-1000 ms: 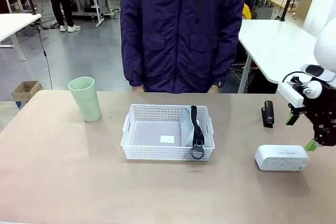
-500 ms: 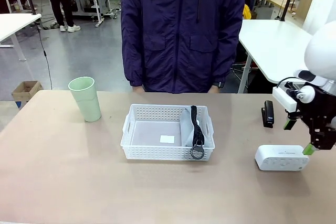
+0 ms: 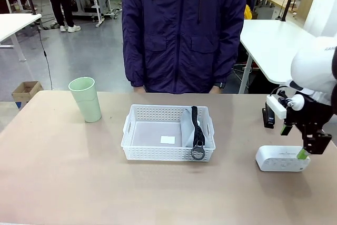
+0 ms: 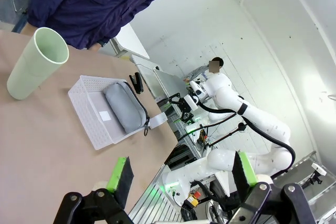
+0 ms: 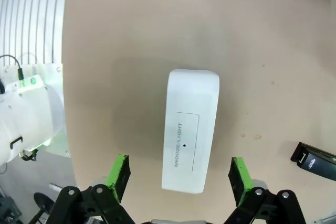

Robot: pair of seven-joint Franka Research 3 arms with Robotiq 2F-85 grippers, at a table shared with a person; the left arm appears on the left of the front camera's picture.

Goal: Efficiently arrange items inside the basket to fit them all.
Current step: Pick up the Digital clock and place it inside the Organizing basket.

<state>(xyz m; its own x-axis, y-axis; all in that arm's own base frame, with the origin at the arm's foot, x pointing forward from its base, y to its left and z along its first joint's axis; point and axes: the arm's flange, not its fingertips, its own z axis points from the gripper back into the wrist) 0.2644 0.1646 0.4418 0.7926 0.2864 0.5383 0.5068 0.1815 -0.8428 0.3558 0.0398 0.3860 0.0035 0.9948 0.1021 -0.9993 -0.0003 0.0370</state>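
Observation:
The white basket [image 3: 138, 153] sits mid-table with the grey pouch [image 3: 190, 130] lying along its right side, black strap and ring [image 3: 198, 153] draped over the front rim. The pale green cup [image 3: 86, 98] stands upright at far left. At right lies the white box [image 3: 283, 158], with the slim black device [image 3: 269, 114] behind it. My right gripper [image 3: 293, 142] hangs open just above the box's right end; in the right wrist view the box [image 5: 190, 136] lies between and ahead of the open gripper [image 5: 179, 177]. My left gripper [image 4: 182, 174] is open and empty, raised off the table.
A person in a dark blue jacket stands at the far edge behind the basket, hands out of sight. The left wrist view shows the cup [image 4: 37, 62], basket [image 4: 86, 114] and pouch [image 4: 125, 107] from the side. Bare tabletop lies in front of the basket.
My right gripper has moved left and down, from beside the white box to just above its right end. Its jaws stayed open. Nothing else moved.

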